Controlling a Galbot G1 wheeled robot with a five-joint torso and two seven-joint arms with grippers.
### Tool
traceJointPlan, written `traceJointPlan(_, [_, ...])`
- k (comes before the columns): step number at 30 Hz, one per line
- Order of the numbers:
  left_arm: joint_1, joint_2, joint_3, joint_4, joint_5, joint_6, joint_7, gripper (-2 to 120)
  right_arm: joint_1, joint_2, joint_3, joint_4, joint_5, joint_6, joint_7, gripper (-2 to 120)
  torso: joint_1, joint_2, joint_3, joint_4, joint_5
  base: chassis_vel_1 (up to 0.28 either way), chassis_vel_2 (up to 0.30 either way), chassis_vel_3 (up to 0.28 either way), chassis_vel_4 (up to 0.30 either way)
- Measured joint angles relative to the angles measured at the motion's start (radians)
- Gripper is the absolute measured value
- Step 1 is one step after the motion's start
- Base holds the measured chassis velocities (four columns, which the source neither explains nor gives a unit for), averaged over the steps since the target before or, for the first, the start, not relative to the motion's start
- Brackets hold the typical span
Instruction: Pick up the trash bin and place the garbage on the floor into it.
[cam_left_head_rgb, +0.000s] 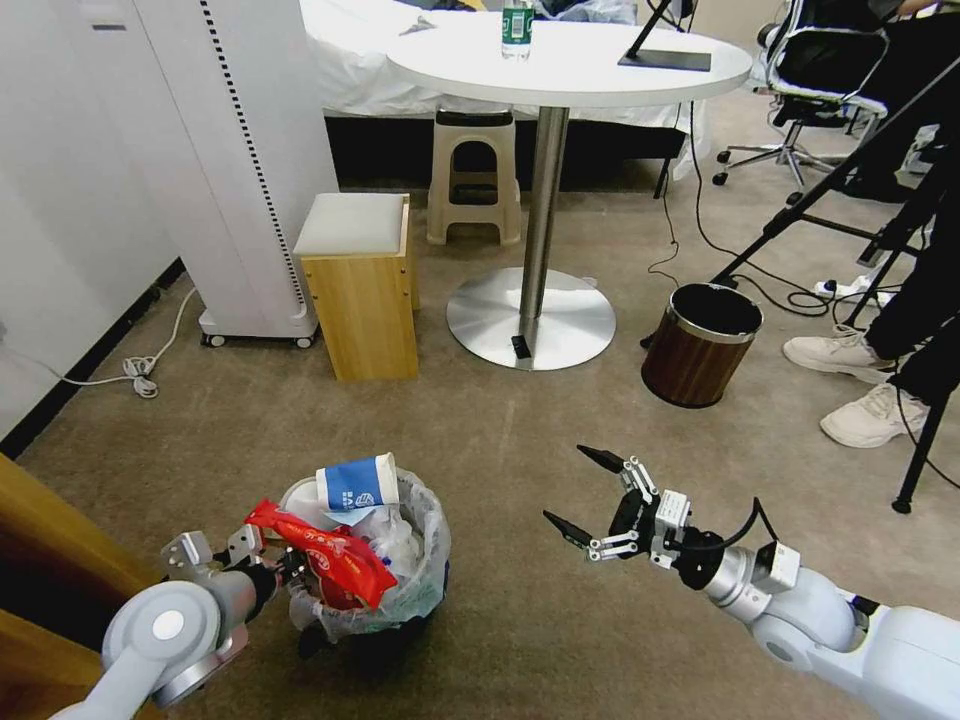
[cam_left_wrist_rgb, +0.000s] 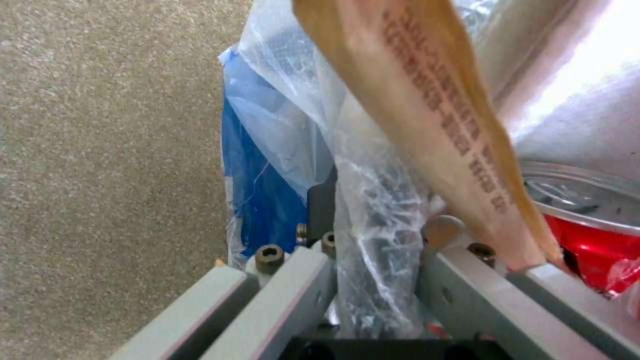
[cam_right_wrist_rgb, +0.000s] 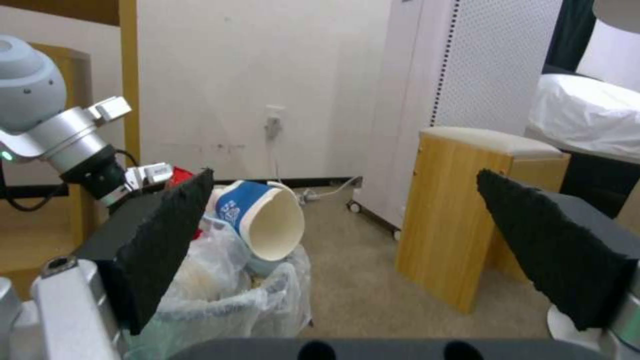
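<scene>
The trash bin (cam_left_head_rgb: 405, 590), lined with a crinkled plastic bag, is low in front of me on the left, over the beige carpet floor (cam_left_head_rgb: 520, 430). Garbage is heaped in it: a blue paper cup (cam_left_head_rgb: 357, 487) on top and a red wrapper (cam_left_head_rgb: 325, 560) hanging over the near side. My left gripper (cam_left_head_rgb: 283, 566) is shut on the bin's rim. In the left wrist view its fingers (cam_left_wrist_rgb: 293, 280) clamp the bag-covered rim (cam_left_wrist_rgb: 377, 240), beside a tan paper-wrapped stick (cam_left_wrist_rgb: 433, 125) and a red can (cam_left_wrist_rgb: 587, 240). My right gripper (cam_left_head_rgb: 568, 487) hovers open to the right of the bin, with nothing between its pads (cam_right_wrist_rgb: 167, 240).
A brown wood-grain bin (cam_left_head_rgb: 700, 345) stands further ahead on the right, near a person's shoes (cam_left_head_rgb: 850, 385) and tripod legs (cam_left_head_rgb: 800, 210). The round table's pedestal (cam_left_head_rgb: 530, 320), a wooden stool (cam_left_head_rgb: 360, 290) and a white cabinet (cam_left_head_rgb: 240, 160) are ahead. Open carpet lies between the grippers.
</scene>
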Motion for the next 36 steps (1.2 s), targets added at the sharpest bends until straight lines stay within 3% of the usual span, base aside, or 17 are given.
traceJointPlan(10, [0.019,0.016,0.003,-0.037,0.002,-0.013,-0.018,0,0.021,0.010,-0.015,-0.005,0.002,0.000,-0.005,100,0.000,0.000,0.001,-0.0005,-0.0016,0.000,0.000,0.000,0.000])
traceJointPlan(28, [0.055,0.026,-0.014,-0.113,0.010,-0.022,-0.028,67,0.033,0.028,-0.034,-0.012,-0.016,-0.001,-0.004,100,0.000,0.000,0.000,-0.0003,-0.0005,0.000,0.000,0.000,0.000])
traceJointPlan(36, [0.081,0.043,-0.047,-0.136,0.004,-0.023,-0.030,87,0.046,0.030,-0.045,-0.008,-0.017,-0.005,-0.002,100,0.000,0.000,0.000,-0.0003,-0.0005,0.000,0.000,0.000,0.000])
